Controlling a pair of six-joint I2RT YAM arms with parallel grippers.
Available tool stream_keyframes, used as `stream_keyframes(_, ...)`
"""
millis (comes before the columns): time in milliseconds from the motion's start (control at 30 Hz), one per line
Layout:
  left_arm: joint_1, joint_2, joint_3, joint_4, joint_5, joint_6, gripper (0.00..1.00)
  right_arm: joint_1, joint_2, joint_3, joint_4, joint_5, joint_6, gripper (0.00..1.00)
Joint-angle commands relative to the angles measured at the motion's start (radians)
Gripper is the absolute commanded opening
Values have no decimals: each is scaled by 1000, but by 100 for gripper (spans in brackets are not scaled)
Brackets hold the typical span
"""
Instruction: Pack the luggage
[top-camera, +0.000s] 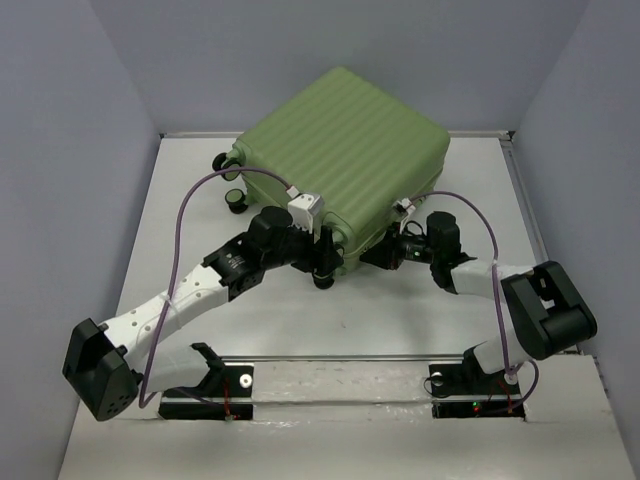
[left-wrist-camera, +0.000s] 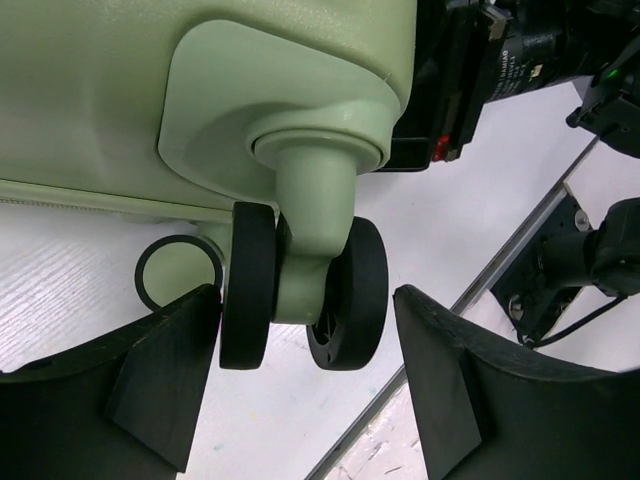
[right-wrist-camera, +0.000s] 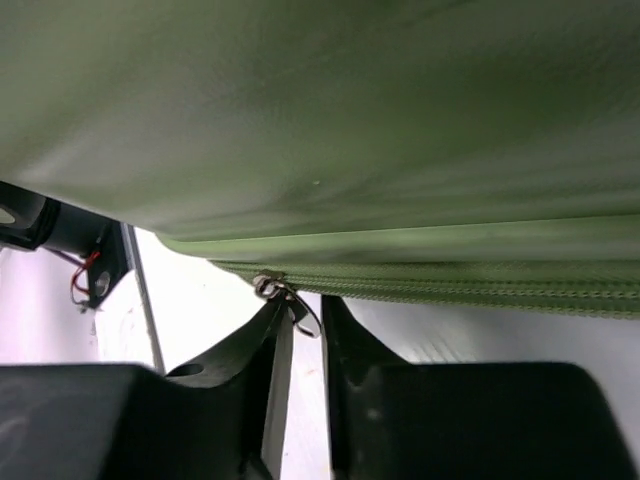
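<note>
From above, one green luggage (top-camera: 345, 150) lies shut on the white tabletop (top-camera: 190, 210), in the upper middle of the picture. It is turned a bit, so one corner points down toward the arms. Two small black wheels (top-camera: 234, 198) stick out at its left side. Two arms reach up to its near edge. The left hand (top-camera: 322, 262) is at the bottom corner of the luggage. The right hand (top-camera: 385, 250) is just to the right of it, against the same edge.

In the left wrist view, the luggage (left-wrist-camera: 150, 90) fills the upper left. One double wheel (left-wrist-camera: 350, 290) hangs from its corner, with two black discs side by side. A second wheel (left-wrist-camera: 180, 272) shows behind it, lower left. The left hand (left-wrist-camera: 305, 300) is spread wide, and the double wheel sits between its two fingers (left-wrist-camera: 160, 380). The finger on the left looks to touch one disc. The other finger is apart from the wheel.

In the right wrist view, the luggage (right-wrist-camera: 320, 100) fills the whole top. One zipper (right-wrist-camera: 480, 285) runs along its lower edge. One small metal zipper pull (right-wrist-camera: 285, 295) hangs between the two fingers (right-wrist-camera: 380, 400) of the right hand (right-wrist-camera: 300, 315). The fingers are close together, with a thin gap. I cannot tell if they pinch the pull.
</note>
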Motion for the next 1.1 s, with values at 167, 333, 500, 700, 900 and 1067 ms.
stream_keyframes(167,5,41,54,56,35,-15,41,35,-45,-22,170,76,50,7)
stream_keyframes(333,5,70,81,160,59,-76,6,203,-157,-51,37,313,28,7)
stream_keyframes(500,3,105,160,267,88,-129,6,418,-303,-110,-106,678,83,7)
stream_keyframes(700,-33,219,279,393,138,-219,6,672,-300,-142,36,1017,223,7)
stream_keyframes(900,-164,291,385,462,85,-283,6,777,-26,-105,705,1222,315,7)
stream_keyframes(1067,-188,267,335,554,42,-354,6,820,197,-97,1043,1277,378,7)
